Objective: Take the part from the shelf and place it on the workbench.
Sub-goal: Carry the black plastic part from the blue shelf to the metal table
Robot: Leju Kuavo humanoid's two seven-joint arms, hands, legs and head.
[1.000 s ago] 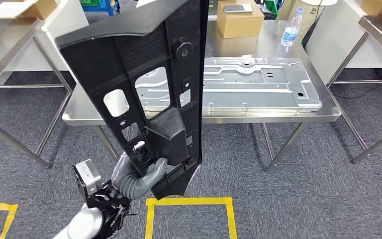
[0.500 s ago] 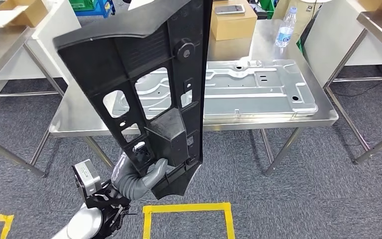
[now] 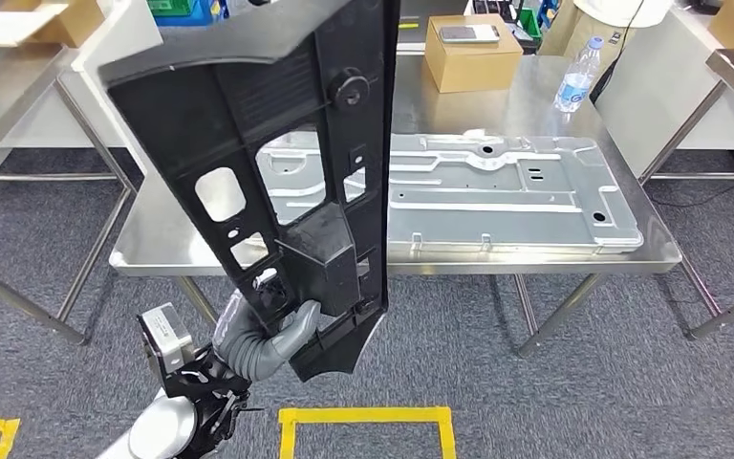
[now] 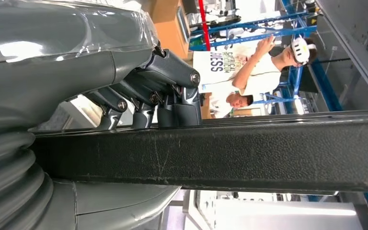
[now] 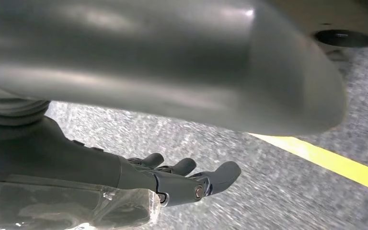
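- The black plastic part (image 3: pixel 277 172) is off the shelf and in the robot's keeping: the left hand (image 3: pixel 268 335) grips it near its lower end, thumb wrapped across the front.
- In the left wrist view the fingers (image 4: pixel 172 103) curl over the part's long edge (image 4: pixel 249 153), so the hold looks firm.
- The part stands nearly upright in the air, in front of the near edge of the bench (image 3: pixel 153 239) and towards its left corner. It touches nothing but the hand.
- The right hand (image 5: pixel 182 179) hangs over the grey carpet (image 5: pixel 268 191) near a yellow floor line (image 5: pixel 335 165), holding nothing, fingers slightly curled and apart.
- A large silver metal panel (image 3: pixel 497 196) already covers much of the bench top, reaching close to the near and right edges. A cardboard box (image 3: pixel 473 53) and a water bottle (image 3: pixel 578 72) stand at the far edge.
- Judged from this, picking is done and carrying is well advanced. Left to do: closing on the bench, lowering the part and letting go.
- Bare bench shows mostly at the left end, which seems the likeliest landing place.
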